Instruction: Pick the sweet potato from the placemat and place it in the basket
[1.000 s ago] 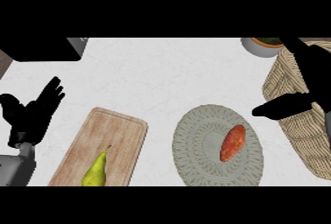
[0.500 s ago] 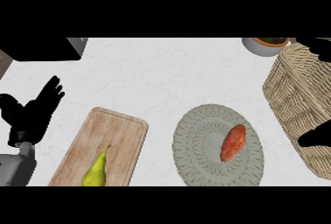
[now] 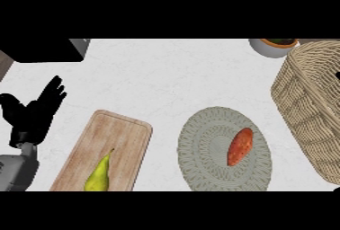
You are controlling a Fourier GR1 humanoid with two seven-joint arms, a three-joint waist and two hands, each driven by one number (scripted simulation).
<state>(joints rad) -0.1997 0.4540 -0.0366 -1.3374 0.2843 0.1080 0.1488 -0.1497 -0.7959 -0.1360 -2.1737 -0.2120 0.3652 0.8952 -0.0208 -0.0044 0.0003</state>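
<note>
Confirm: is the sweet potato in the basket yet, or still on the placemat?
On the placemat. The sweet potato lies right of the placemat's centre, clear of the basket; no hand touches it.

One sweet potato (image 3: 239, 147) lies on one round grey placemat (image 3: 199, 143), and one woven basket (image 3: 306, 103) stands just right of that placemat. Left of the placemat there is one wooden cutting board (image 3: 123, 139) carrying one pear (image 3: 98, 176), and beyond the basket, at the far edge of the counter (image 3: 166, 72), sits one small potted plant. One hand (image 3: 33, 114) shows, far left of the placemat, and one dark block (image 3: 41, 49) sits in the far left corner.
</note>
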